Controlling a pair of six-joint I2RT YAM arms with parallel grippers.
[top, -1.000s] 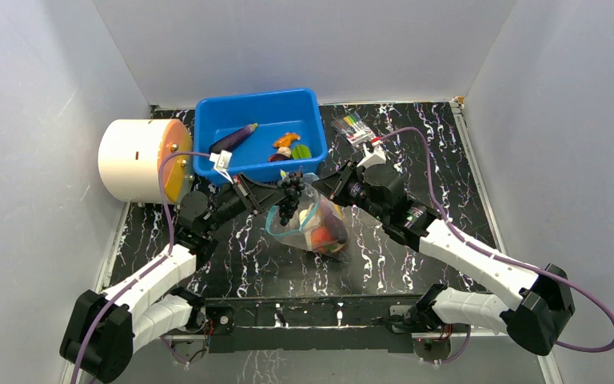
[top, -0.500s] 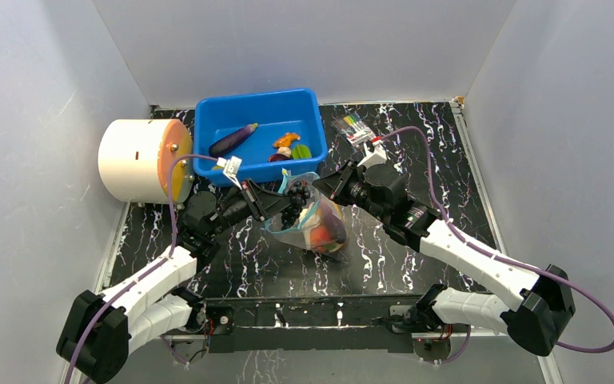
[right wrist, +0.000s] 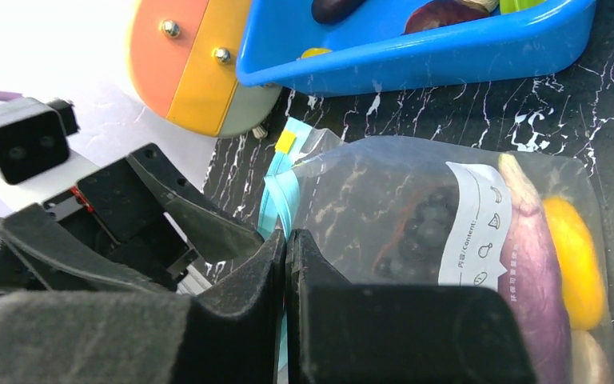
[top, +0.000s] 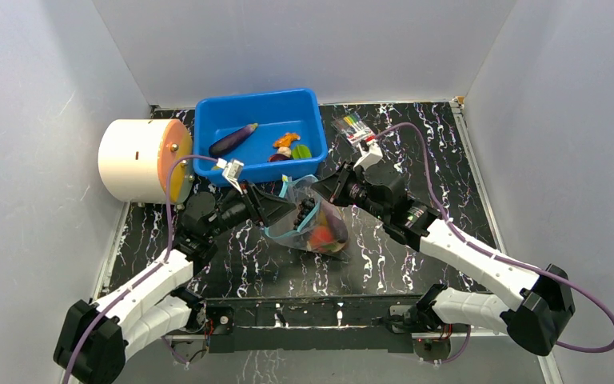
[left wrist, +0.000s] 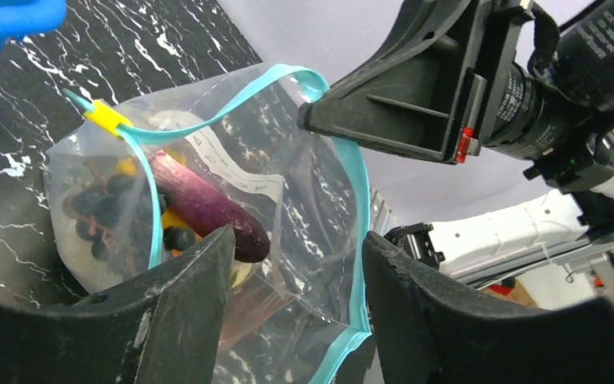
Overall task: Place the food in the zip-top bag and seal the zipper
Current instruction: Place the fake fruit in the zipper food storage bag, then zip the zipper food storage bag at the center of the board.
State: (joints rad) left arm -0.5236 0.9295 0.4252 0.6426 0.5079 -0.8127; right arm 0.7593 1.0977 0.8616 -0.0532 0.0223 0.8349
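While the right gripper [right wrist: 286, 244] clamps the zipper [right wrist: 276, 200] of the zip-top bag [top: 320, 232] at mid-table, near the blue bin [top: 208, 120], the left gripper [left wrist: 296, 240] has its jaws apart at the bag's left side; grapes [left wrist: 96, 212] and eggplant [left wrist: 208, 210] lie inside.

Your left gripper [top: 286, 212] sits at the mouth of the zip-top bag [top: 321, 237], your right gripper [top: 318, 190] at its far edge, dark grapes [top: 307, 214] inside.

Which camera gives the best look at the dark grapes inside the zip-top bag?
The left wrist view: the grapes are close and sharp, single berries distinct. The right wrist view shows them as a dark blur behind the zip-top bag's plastic; the top view, only a small dark cluster.
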